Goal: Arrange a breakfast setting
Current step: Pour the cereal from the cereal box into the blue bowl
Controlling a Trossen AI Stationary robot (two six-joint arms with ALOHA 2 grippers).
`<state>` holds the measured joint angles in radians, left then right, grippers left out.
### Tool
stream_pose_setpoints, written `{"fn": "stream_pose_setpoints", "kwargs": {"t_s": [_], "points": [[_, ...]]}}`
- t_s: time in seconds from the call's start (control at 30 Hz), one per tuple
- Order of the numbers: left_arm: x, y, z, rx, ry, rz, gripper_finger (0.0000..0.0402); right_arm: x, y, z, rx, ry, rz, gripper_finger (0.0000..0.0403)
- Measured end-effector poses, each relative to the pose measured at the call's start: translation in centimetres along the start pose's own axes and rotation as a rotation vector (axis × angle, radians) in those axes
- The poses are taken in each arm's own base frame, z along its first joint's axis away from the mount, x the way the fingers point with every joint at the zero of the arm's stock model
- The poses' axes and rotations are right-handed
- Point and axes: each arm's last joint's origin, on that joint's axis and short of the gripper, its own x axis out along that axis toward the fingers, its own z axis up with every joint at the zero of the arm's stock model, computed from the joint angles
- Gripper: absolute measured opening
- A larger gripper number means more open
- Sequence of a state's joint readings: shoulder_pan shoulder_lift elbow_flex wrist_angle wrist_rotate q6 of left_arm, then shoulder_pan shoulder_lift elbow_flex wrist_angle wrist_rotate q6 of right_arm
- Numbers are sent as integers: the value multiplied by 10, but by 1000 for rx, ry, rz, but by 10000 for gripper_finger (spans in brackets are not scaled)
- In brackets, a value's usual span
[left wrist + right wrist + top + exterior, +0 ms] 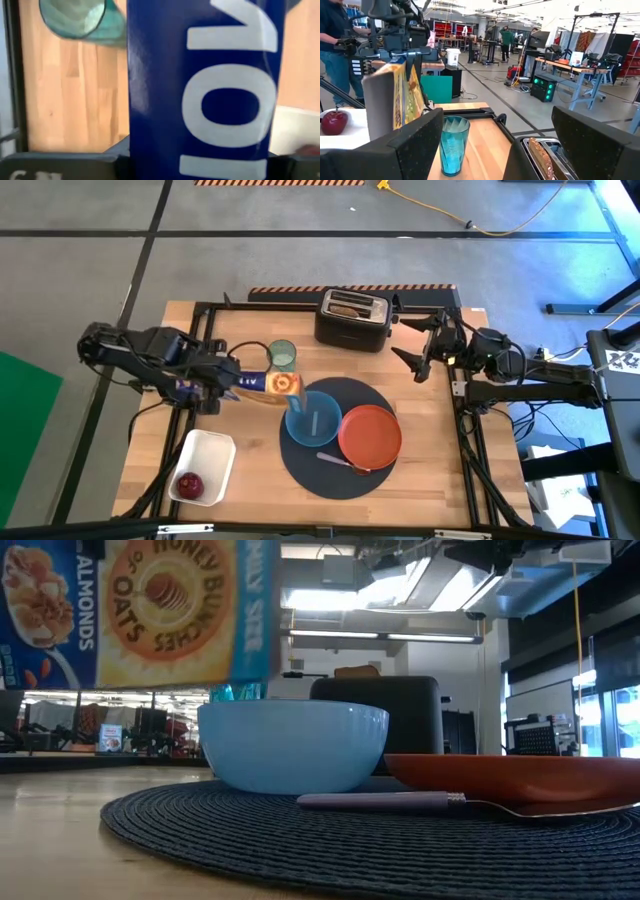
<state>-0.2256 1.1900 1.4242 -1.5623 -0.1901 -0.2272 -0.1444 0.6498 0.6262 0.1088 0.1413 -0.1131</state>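
your two arms are dark, nearly black, built from chunky jointed segments. the left arm [140, 352] holds a cereal box in its gripper, and thin dark cables trail off its base side. the right arm [520, 370] ends in slim black prongs, with a pale label on the housing behind them and black cables looping away past the table edge. from the right wrist view you see that arm's own fingers [415, 145] as broad matte-black blocks with a fine grainy texture and squared edges.
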Motion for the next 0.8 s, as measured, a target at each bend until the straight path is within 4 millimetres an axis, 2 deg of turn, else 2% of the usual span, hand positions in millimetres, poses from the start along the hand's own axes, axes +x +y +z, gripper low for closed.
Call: {"fn": "stream_pose_setpoints", "kwargs": {"t_s": [0.13, 0.27, 0.53, 0.8], "points": [[3, -1, 3, 41, 18, 11, 120, 0, 0, 0, -1, 4, -1, 363], [-4, 1, 7, 84, -9, 39, 120, 0, 0, -1, -1, 6, 0, 363], [-28, 1, 29, 233, -104, 75, 120, 0, 0, -1, -1, 9, 0, 363], [-32, -1, 45, 329, -117, 109, 120, 0, 0, -3, -5, 33, 3, 363]]}}
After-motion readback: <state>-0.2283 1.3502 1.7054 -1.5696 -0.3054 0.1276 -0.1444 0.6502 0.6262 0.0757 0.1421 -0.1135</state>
